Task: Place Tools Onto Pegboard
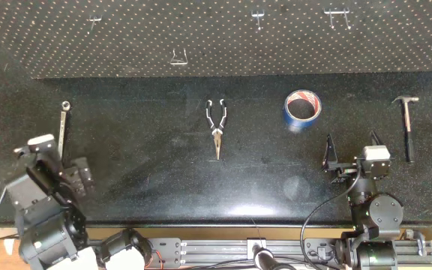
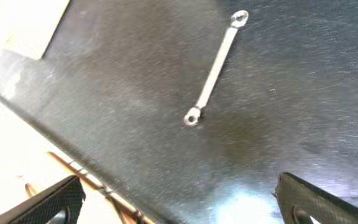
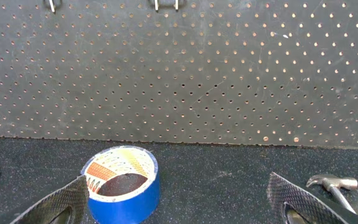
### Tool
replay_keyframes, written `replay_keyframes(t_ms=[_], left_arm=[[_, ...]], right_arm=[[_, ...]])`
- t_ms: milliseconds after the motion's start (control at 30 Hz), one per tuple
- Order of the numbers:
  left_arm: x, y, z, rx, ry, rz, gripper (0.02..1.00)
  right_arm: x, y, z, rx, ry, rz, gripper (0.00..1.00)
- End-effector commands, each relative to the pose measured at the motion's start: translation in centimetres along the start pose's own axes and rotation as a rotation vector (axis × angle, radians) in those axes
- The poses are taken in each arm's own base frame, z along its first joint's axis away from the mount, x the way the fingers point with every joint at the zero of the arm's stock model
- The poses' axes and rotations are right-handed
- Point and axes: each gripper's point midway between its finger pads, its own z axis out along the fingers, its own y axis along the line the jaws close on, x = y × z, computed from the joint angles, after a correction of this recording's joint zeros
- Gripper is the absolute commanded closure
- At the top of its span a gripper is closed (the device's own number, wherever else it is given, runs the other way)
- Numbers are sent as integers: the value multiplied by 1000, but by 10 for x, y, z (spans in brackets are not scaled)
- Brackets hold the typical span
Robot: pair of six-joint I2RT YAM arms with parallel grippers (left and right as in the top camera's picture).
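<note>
Pegboard [image 1: 216, 37]: no tool hung, and its hooks [image 1: 178, 57] stand bare. Table [image 1: 163, 172]: all four tools lie on it in a row, well apart. The hammer [image 1: 407, 127] is at the far right, the blue tape roll [image 1: 303, 109] next along toward the middle, the pliers [image 1: 216, 126] at centre and the wrench [image 1: 64, 129] at the left. Left gripper [image 2: 179, 208]: near the wrench, fingers spread, holding nothing. Right gripper [image 1: 351, 150]: faces the tape roll, fingers spread, empty. Judgement: task not begun; four placements remain.
</note>
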Motion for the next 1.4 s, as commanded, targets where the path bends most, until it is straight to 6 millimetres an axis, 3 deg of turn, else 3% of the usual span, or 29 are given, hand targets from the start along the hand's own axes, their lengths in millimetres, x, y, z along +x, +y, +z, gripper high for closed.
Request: replay_keyframes(t_ms=[33,67,133,200,267,400,467,500,567,633,767,900,1033,1067,1100,1167,1233,1400], left_arm=[[25,8,-3,31,96,13,25],[30,3,-5,60,116,16,25],[20,4,-14,79,90,11,25],[-17,5,-40,163,30,1,25],[-37,5,-45,225,32,-11,25],[-33,24,-10,284,118,7,25],[-27,42,8,278,148,-84,23],[-21,65,23,234,164,-144,23],[-10,80,33,230,185,-222,25],[-21,98,45,252,86,-286,25],[-21,72,77,428,52,24,25],[0,54,112,575,69,186,25],[-4,0,152,730,101,279,25],[-7,-6,158,735,101,281,23],[-17,-15,182,701,117,232,23],[-19,-27,205,682,126,284,25],[-22,-16,232,574,179,98,23],[-17,-19,236,571,217,8,25]], right_arm=[[1,3,0,-13,-1,-18,66],[1,3,0,-13,-1,-18,66],[1,3,0,-13,-1,-18,66],[1,3,0,-13,0,-18,66],[1,3,0,-13,-1,-18,66],[1,3,0,-13,-1,-18,66],[1,3,0,-12,-1,-18,66],[1,3,0,-12,-1,-18,66],[1,3,0,-12,-1,-18,66],[1,3,0,-13,-1,-18,66],[1,3,0,-13,-1,-18,66],[1,3,0,-13,-1,-18,66],[1,3,0,-13,-1,-18,66],[1,3,0,-13,-1,-18,66],[1,3,0,-13,-1,-18,64],[1,3,0,-13,-1,-18,66],[1,3,0,-13,-1,-18,66],[1,3,0,-13,-1,-18,66]])
